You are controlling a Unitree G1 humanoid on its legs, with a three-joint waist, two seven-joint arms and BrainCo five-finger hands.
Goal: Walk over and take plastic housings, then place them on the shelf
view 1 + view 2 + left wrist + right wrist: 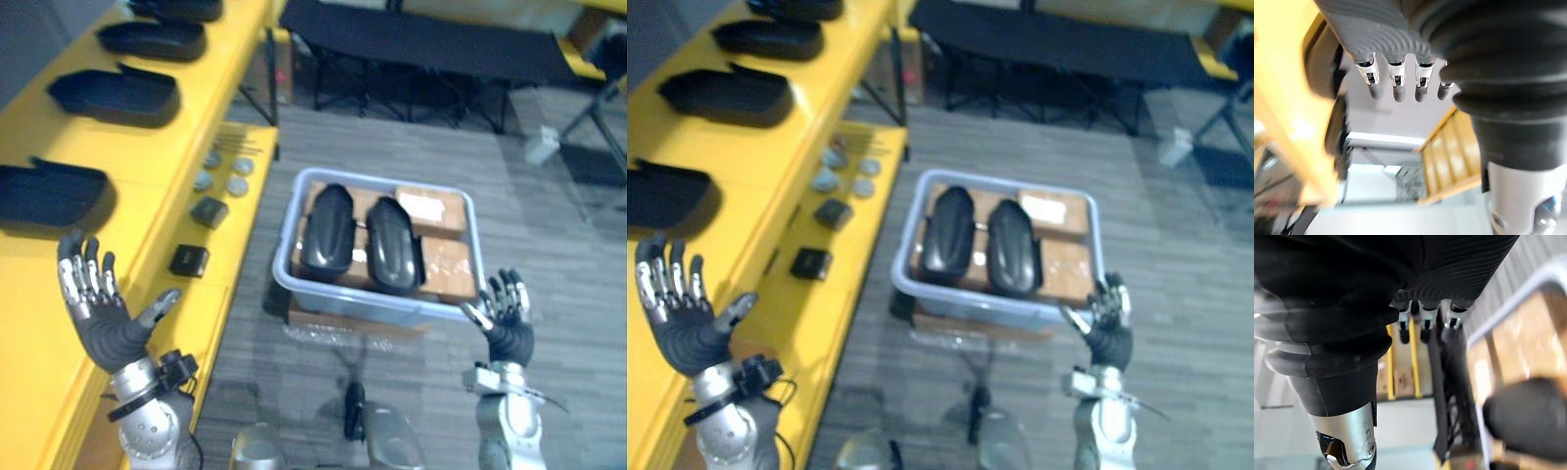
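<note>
Left hand by the shelf and right hand just beside the bin are raised, fingers apart, holding nothing. Two housings lie side by side in the bin. I would step closer, then lower both hands around one.

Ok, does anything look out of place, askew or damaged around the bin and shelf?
Nothing stands out. Two black plastic housings lie side by side on cardboard boxes in the grey bin, none spilled. On the yellow shelf, other housings sit in a row. The left hand and right hand are open and empty.
</note>
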